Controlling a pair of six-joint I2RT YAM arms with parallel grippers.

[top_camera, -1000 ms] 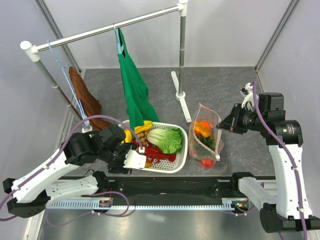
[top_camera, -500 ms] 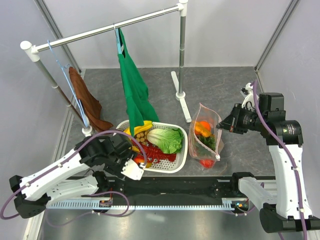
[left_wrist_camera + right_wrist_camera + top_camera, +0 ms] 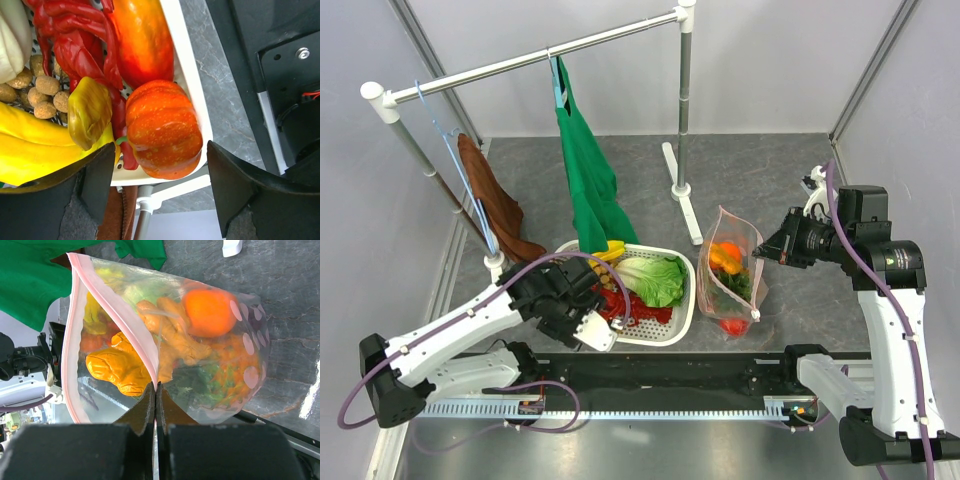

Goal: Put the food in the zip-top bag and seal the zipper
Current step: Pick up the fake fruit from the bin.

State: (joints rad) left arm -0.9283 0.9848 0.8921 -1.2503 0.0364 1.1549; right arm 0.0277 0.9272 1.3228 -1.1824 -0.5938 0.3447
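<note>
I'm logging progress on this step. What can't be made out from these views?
Top view: the left gripper covers the basket's near-left corner, hiding the pumpkin there.
Left wrist: the bananas are cut off by the left edge.
Right wrist: the right gripper, shut on the zipper, hides part of the zip-top bag; the food inside is blurred by crinkled plastic.

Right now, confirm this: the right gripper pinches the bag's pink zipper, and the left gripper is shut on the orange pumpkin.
Not shut: the left wrist view shows the left gripper open, fingers apart either side of the orange pumpkin. The right gripper does pinch the pink zipper.
</note>
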